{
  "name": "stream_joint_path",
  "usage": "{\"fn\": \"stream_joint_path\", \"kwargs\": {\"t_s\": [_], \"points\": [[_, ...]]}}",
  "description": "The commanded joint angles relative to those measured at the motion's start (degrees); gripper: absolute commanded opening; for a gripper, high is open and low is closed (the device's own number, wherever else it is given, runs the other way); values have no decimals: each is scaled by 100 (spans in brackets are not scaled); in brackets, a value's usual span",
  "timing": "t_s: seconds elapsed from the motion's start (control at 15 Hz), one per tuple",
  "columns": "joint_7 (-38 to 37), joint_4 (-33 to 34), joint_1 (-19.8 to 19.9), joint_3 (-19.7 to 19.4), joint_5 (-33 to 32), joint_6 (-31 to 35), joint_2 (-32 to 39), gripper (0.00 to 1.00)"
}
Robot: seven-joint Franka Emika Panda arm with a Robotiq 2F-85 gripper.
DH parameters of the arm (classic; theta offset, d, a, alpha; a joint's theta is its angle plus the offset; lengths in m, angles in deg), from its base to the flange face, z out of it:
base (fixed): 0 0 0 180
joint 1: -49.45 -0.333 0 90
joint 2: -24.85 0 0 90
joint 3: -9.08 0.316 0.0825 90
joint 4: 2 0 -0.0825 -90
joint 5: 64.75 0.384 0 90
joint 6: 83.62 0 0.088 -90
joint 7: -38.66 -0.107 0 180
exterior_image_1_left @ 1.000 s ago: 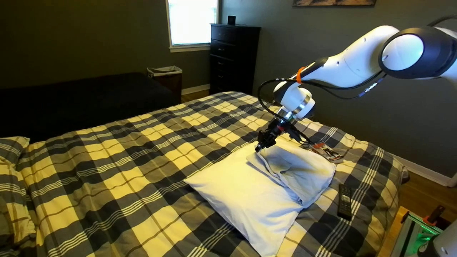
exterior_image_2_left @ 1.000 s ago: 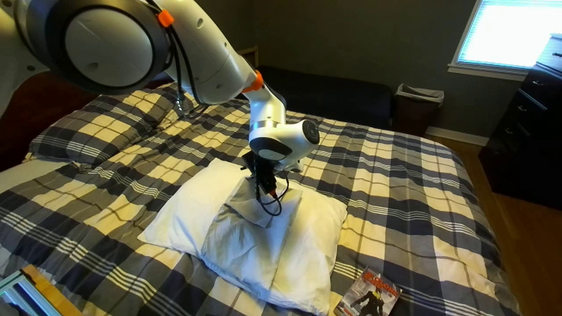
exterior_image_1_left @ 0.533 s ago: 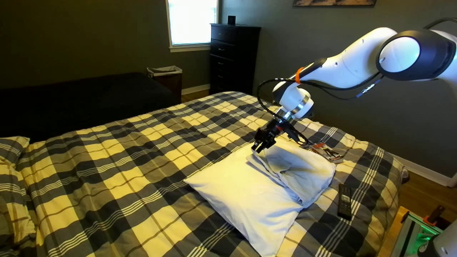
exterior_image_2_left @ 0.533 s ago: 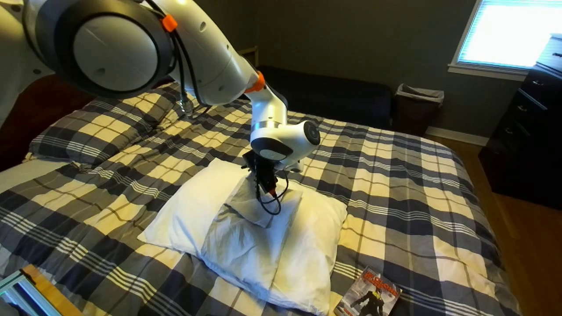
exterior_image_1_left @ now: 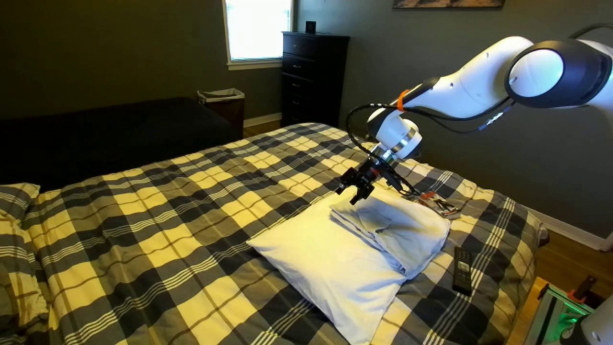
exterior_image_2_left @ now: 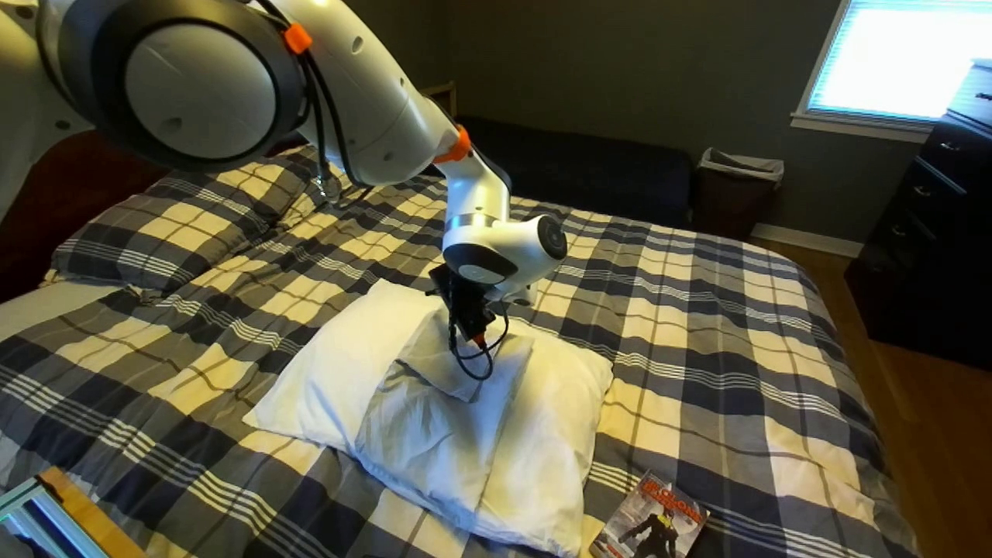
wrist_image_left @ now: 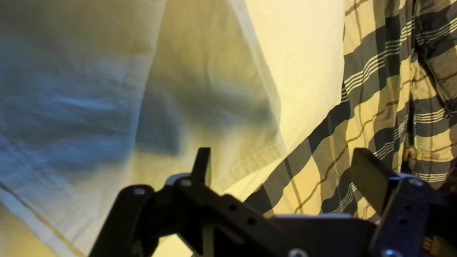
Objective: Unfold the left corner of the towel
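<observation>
A large white pillow lies on the bed, and the towel, a rumpled white layer [exterior_image_1_left: 407,239], lies folded over part of it. In an exterior view, this folded layer [exterior_image_2_left: 434,442] has a flap lying across it under the hand. My gripper [exterior_image_1_left: 346,196] hangs just above the folded layer's far edge with its jaws spread wide. In the wrist view nothing is between the fingers of the gripper [wrist_image_left: 282,153]; the folded layer [wrist_image_left: 78,96] fills the left side, with one hemmed corner behind the left finger. The arm hides the fingertips in an exterior view.
A black-and-cream plaid bedcover [exterior_image_1_left: 158,244] lies under everything. A black remote [exterior_image_1_left: 462,273] rests beside the pillow, and a picture-covered case [exterior_image_2_left: 655,515] sits near another of its corners. A dark cable [exterior_image_2_left: 474,376] loops from the hand over the cloth.
The jaws, shut at the raised edge of the folded layer a second ago, have opened wide. The edge has come free and sunk onto the pillow. The arm has shifted only slightly.
</observation>
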Motion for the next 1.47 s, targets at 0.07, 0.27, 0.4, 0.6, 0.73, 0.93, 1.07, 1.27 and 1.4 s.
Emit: {"fn": "stream_joint_path", "kwargs": {"t_s": [0.07,0.27,0.4,0.6,0.73,0.93,1.07,1.27,1.4], "points": [[-330,-575,-88,-410,-82,-56,-445,100],[-547,-964,-105,-655,-262,-65,-715,100],[-706,-1188,-116,-803,-432,-88,-844,100],[-973,-1432,-93,-936,-727,-130,-961,100],[-1109,-1490,-64,-983,-924,-144,-942,100],[-1163,-1432,-27,-980,-1125,-95,-772,100],[-1146,-1388,2,-950,-1177,-80,-704,100],[-1138,-1344,6,-943,-1264,-49,-609,100],[-1170,-1326,8,-955,-1348,-27,-553,100]]}}
